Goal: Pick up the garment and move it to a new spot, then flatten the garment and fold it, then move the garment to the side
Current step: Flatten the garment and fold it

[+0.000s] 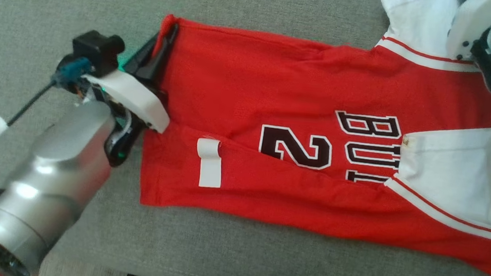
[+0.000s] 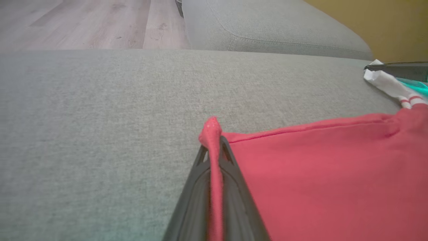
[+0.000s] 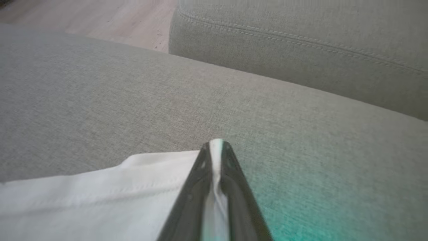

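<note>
The garment (image 1: 274, 109) is a red jersey with white trim, black lettering and a white tag, spread along a grey couch cushion. My left gripper (image 1: 165, 37) is shut on its far left red corner; in the left wrist view the red hem (image 2: 214, 160) is pinched between the dark fingers of the left gripper (image 2: 214, 147). At the top right, my right arm (image 1: 489, 39) reaches over the white end of the jersey. In the right wrist view the right gripper (image 3: 216, 147) is shut on a white fold of the garment (image 3: 100, 194).
The grey cushion (image 1: 61, 6) stretches wide around the jersey. A second grey cushion (image 3: 301, 43) rises behind it, with wooden floor (image 2: 83, 20) beyond. A cable (image 1: 7, 121) with a white tag trails from my left wrist.
</note>
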{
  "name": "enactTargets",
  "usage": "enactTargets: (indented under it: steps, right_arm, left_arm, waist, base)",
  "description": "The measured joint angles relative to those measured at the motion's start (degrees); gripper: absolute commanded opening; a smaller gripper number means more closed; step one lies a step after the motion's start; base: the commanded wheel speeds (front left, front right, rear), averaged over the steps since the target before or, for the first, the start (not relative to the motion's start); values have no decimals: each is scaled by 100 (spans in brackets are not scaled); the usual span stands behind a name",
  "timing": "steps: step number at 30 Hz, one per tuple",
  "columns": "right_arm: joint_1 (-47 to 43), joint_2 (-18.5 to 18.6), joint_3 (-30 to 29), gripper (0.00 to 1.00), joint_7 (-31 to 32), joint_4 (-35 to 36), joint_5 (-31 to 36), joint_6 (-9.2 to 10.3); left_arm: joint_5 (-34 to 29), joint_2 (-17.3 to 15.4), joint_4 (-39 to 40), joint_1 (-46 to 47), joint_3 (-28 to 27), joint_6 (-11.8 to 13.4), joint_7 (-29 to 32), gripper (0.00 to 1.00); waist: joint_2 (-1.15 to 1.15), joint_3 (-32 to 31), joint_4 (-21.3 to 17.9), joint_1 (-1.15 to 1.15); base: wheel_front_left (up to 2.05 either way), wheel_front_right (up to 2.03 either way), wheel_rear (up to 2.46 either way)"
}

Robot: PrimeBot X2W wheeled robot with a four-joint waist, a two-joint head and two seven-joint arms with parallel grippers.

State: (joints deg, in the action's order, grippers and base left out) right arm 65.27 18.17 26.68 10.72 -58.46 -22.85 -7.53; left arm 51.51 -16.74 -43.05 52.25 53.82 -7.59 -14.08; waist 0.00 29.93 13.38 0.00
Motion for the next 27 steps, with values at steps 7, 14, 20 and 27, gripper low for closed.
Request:
enactTargets:
  steps: [7,14,20,27]
  right_arm:
    - [126,137,-381,0,-1403,-401,335,0]
    - [413,-147,-715,0,-2278,-657,414,0]
    - [-202,-494,-712,0,-2462,-190,-246,0]
    - [-2338,-386,-170,0,-2369,1475,-1745,0]
  left_arm:
    - [-738,10,168,121,-1103,42,-37,0]
    - [-1726,98,495,-352,-2096,53,-56,0]
    - [-2326,122,583,-1160,-2825,49,-55,0]
    - [-3071,175,638,-2198,-3678,45,-55,0]
  waist:
    - [0,-58,-112,0]
    - [0,-227,-338,0]
    - [0,-507,-639,0]
    - [1,-1074,-1016,-2]
  base:
    - [0,0,0]
    - [0,0,0]
    - [0,0,0]
    - [0,0,0]
